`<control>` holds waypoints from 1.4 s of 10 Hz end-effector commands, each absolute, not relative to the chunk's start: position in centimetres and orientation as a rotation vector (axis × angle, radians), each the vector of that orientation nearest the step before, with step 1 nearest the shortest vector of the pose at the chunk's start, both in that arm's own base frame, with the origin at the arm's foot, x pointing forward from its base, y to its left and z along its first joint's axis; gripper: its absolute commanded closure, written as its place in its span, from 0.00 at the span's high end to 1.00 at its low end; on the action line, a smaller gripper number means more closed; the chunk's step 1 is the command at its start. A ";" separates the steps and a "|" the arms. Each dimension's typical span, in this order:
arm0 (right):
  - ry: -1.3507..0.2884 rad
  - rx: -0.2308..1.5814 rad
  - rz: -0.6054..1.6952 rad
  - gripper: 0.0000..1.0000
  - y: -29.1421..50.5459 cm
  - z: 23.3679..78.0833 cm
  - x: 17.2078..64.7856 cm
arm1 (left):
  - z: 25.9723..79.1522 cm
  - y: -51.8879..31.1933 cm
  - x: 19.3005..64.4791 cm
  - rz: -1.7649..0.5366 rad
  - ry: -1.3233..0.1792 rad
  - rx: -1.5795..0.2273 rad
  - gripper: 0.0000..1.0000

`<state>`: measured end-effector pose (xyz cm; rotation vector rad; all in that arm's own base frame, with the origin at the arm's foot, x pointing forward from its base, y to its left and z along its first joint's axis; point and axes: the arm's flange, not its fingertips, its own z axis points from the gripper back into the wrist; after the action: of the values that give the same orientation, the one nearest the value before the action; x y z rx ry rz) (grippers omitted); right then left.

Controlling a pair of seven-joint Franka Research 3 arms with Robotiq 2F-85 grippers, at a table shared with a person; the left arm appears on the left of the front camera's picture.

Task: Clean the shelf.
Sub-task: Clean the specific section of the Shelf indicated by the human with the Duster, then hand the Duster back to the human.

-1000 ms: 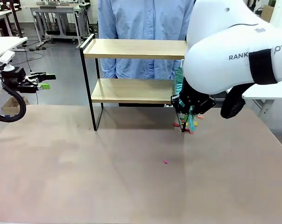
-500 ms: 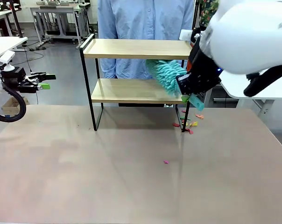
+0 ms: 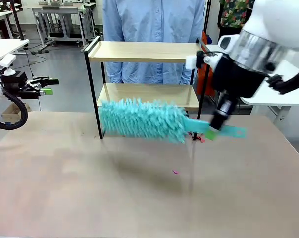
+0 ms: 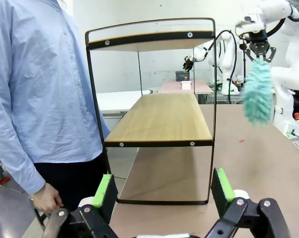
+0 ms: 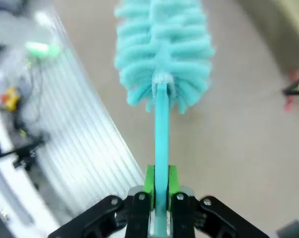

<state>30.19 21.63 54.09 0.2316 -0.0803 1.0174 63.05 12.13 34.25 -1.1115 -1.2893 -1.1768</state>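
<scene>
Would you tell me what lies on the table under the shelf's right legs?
Small red and yellow scraps lie by the shelf leg; the duster, held by the right gripper, hides the rest.

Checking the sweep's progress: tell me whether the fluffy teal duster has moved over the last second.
Yes. The fluffy teal duster swung from hanging bunched at the two-tier wooden shelf's right legs to lying level, leftward across the front of the lower board.

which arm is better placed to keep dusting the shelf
Right, most likely. The right gripper is shut on the teal duster by its handle, with the fluffy head in front of the shelf. The left gripper is open, holds nothing and sits off to the side.
</scene>
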 end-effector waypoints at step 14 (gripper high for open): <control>0.175 -0.089 1.231 0.13 14.0 52.3 27.2 | 34.6 12.1 63.0 -1.180 -1.291 -1.105 1.00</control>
<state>27.20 13.53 52.07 -0.1047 0.1795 1.2521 63.05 12.13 34.25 -1.1115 -1.2893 -1.1768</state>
